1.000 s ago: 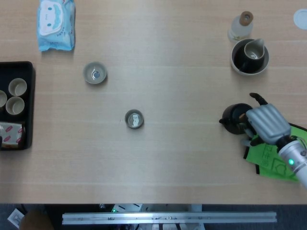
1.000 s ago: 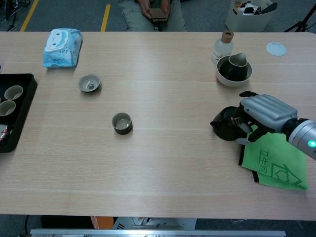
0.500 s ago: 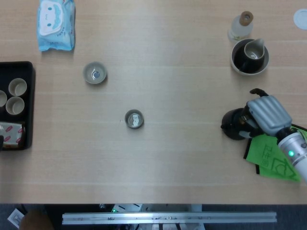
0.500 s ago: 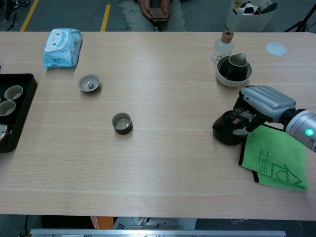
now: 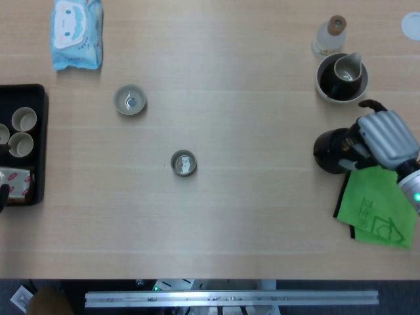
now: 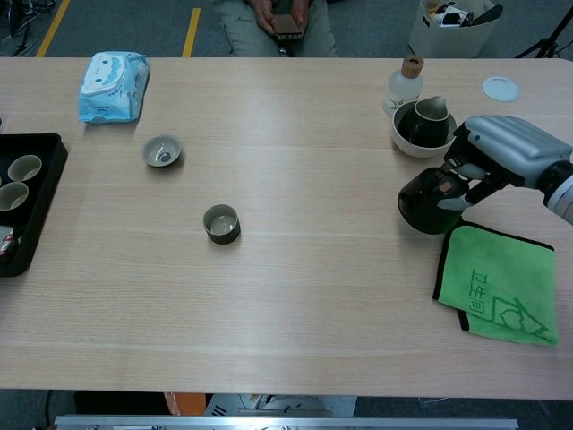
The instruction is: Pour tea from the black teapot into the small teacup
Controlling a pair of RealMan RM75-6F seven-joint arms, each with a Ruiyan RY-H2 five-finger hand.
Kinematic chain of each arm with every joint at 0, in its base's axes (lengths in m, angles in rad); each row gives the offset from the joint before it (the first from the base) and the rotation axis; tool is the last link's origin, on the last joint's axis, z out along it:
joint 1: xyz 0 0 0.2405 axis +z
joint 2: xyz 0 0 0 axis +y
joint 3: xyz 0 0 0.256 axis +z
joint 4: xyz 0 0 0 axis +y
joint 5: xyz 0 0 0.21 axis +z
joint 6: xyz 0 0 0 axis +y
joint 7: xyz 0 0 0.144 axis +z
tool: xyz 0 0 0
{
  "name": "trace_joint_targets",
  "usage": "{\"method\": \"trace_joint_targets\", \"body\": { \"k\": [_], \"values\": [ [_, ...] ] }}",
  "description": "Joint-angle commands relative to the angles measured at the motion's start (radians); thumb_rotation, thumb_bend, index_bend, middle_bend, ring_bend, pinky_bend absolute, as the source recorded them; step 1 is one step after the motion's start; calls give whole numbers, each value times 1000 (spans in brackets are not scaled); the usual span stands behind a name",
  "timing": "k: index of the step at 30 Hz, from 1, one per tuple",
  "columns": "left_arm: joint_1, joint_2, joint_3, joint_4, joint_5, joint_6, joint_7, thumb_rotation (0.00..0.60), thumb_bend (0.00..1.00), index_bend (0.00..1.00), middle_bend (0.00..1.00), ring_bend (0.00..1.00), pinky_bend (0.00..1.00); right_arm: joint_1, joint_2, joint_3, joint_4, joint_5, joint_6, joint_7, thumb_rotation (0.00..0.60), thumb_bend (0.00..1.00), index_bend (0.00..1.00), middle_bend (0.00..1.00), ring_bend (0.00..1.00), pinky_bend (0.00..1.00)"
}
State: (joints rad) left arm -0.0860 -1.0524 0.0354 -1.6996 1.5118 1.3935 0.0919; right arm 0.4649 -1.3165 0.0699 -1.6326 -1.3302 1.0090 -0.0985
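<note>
Right hand (image 6: 501,154), fingers curled around the black teapot (image 6: 430,202), should keep it level while carrying toward the well-apart small teacup (image 6: 221,223).

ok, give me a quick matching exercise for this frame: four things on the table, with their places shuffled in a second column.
Things:
1. black teapot
2. green cloth
3. wet wipes pack
4. small teacup

Places:
A. far left part of the table
B. held by the right hand
C. near the table's middle, standing alone
D. flat on the table at the near right, below the right hand

Pairs: 1-B, 2-D, 3-A, 4-C
</note>
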Motion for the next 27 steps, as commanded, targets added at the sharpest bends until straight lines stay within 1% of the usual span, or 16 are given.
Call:
{"method": "trace_joint_targets", "body": {
  "k": [1, 3, 4, 6, 9, 12, 14, 19, 21, 23, 26, 27],
  "values": [
    [-1, 0, 0, -4, 1, 1, 4, 600, 392, 203, 161, 191, 163, 5, 29, 19, -32, 19, 2, 10, 600, 0, 1000, 978, 952, 190],
    [-1, 0, 1, -7, 3, 1, 7, 600, 392, 204, 161, 191, 163, 8, 51, 26, -48, 22, -5, 28, 577, 0, 1000, 983, 958, 192],
    [-1, 0, 1, -9, 3, 1, 9, 600, 392, 204, 161, 191, 163, 9, 58, 28, -51, 22, -5, 32, 540, 0, 1000, 985, 961, 192],
    [-2, 1, 0, -13, 4, 0, 14, 600, 392, 204, 161, 191, 163, 11, 70, 30, -56, 17, -4, 41, 435, 0, 1000, 991, 965, 192],
    [-4, 1, 0, -18, 4, -2, 19, 600, 392, 204, 162, 191, 163, 14, 85, 33, -61, 17, -8, 55, 343, 0, 1000, 994, 968, 192],
    [-5, 0, 0, -22, 4, -2, 24, 600, 392, 204, 161, 192, 163, 17, 97, 33, -65, 23, -12, 48, 292, 0, 1000, 1000, 976, 194],
    [-6, 0, -1, -24, 3, -4, 28, 600, 392, 204, 161, 191, 163, 18, 101, 34, -70, 25, -12, 51, 290, 0, 1000, 1000, 978, 194],
    [-9, 2, 1, -31, 3, -8, 36, 600, 392, 204, 161, 192, 163, 24, 116, 34, -87, 38, -9, -3, 300, 7, 1000, 1000, 987, 194],
    [-9, 3, 2, -33, 4, -9, 35, 600, 392, 204, 161, 192, 163, 24, 118, 36, -94, 37, -1, -9, 307, 93, 1000, 1000, 990, 196],
    [-9, 4, 3, -35, 6, -9, 32, 600, 392, 204, 161, 192, 163, 24, 121, 37, -97, 33, 7, -15, 312, 228, 1000, 1000, 992, 200],
    [-9, 6, 4, -34, 8, -9, 27, 600, 392, 204, 161, 191, 163, 24, 126, 39, -103, 31, 14, -20, 316, 315, 1000, 1000, 993, 201],
    [-9, 7, 5, -34, 8, -9, 25, 600, 392, 204, 161, 191, 163, 24, 127, 39, -104, 31, 15, -21, 317, 321, 1000, 1000, 993, 201]
  ]
}}
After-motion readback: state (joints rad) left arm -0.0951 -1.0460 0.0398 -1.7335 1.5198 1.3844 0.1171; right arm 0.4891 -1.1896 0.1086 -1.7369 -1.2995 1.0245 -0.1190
